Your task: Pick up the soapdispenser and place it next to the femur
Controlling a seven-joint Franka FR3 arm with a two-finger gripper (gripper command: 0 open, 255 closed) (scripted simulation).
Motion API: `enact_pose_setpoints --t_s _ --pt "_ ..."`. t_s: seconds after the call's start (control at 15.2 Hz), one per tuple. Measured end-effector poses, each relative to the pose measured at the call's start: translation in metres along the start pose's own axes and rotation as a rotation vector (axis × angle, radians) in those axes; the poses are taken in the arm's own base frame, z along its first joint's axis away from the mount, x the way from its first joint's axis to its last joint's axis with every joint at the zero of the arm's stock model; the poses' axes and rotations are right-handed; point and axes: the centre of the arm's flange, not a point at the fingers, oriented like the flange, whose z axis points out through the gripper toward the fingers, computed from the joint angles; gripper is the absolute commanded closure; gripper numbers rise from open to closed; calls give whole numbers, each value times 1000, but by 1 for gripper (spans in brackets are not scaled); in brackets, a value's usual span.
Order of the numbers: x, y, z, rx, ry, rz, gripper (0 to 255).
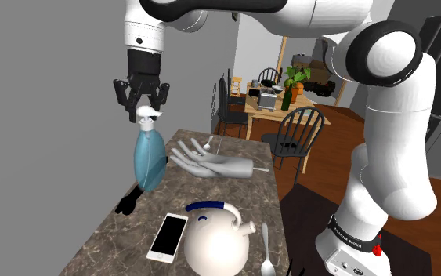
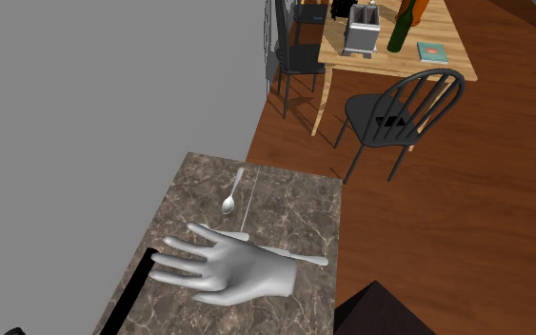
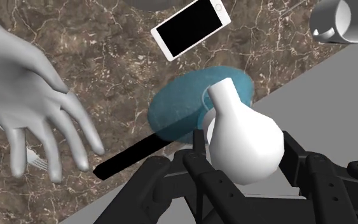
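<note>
A translucent blue soap dispenser (image 1: 150,157) with a white pump head (image 3: 242,140) hangs tilted over the marble counter's (image 1: 109,235) wall-side edge. My black gripper (image 1: 142,115) is directly above it, and its fingers (image 3: 199,147) clasp the pump head from both sides, so it is shut on the dispenser (image 3: 184,108). The femur (image 2: 299,256) is a slim white rod lying across the counter, partly under a grey hand model (image 2: 232,269). In the shoulder view the hand model (image 1: 211,163) lies just right of the dispenser.
Below the dispenser a black bar (image 3: 133,156) lies along the counter edge. A white phone (image 1: 168,235), a white kettle (image 1: 215,245) and a spoon (image 1: 265,252) sit nearer the stand. Another spoon (image 2: 229,201) lies beyond the hand. A dining table (image 2: 394,59) and chairs (image 2: 394,116) stand farther off.
</note>
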Motion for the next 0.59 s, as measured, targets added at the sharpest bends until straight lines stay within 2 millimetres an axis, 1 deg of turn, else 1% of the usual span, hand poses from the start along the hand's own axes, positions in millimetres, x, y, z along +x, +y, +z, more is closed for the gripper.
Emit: enact_pose_setpoints --t_s 0.13,0.26,0.33,0.46,0.53,0.59 --pt "-2 -30 3 0 0 0 255" --pt "-3 -53 7 0 0 0 255" --pt "-8 -63 10 0 -1 0 255" --pt "-9 -93 12 0 0 0 255" --pt "-11 -105 13 0 0 0 255" --pt "-13 -110 17 0 -1 0 255"
